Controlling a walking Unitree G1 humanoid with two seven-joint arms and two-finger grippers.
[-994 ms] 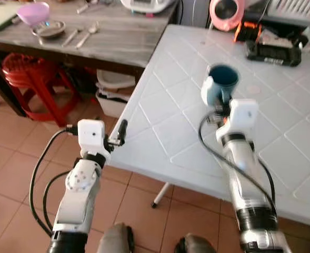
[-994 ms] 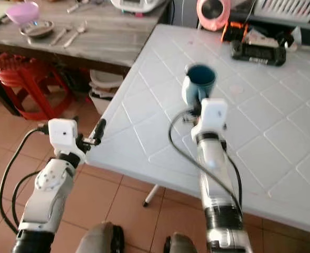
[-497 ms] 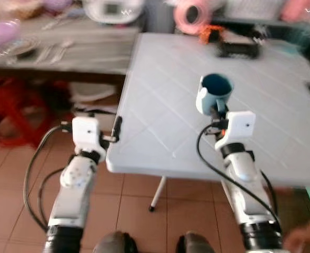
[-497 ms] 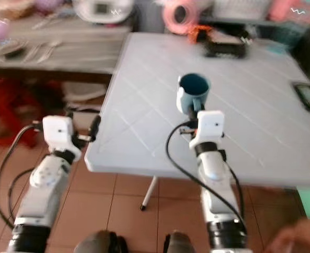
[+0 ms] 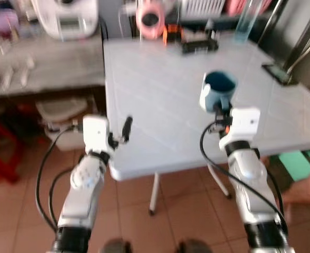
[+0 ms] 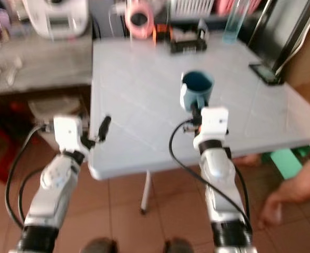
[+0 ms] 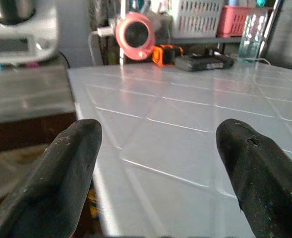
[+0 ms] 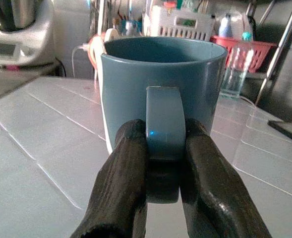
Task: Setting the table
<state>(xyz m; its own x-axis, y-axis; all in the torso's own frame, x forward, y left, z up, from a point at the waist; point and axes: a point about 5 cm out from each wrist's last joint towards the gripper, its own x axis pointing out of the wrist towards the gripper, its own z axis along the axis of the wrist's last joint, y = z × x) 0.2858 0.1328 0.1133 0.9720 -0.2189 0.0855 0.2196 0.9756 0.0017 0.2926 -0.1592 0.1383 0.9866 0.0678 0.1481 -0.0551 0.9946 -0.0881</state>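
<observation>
Mug (image 8: pixel 163 94), blue and upright, is carried above the white desk (image 5: pixel 160 89), its handle pinched between the black fingers (image 8: pixel 123 188) of the right claw (image 5: pixel 219 108), while the left claw (image 7: pixel 155 173) hangs spread at the desk's near corner.

view swung right along white table (image 5: pixel 160 95), person's arm (image 6: pixel 297 192) newly visible

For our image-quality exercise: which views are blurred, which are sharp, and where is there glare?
Both eye views are motion-blurred; the right wrist view shows the blue mug sharply, pinched at its handle by the right end effector; the left wrist view has bright glare across the white table.
</observation>
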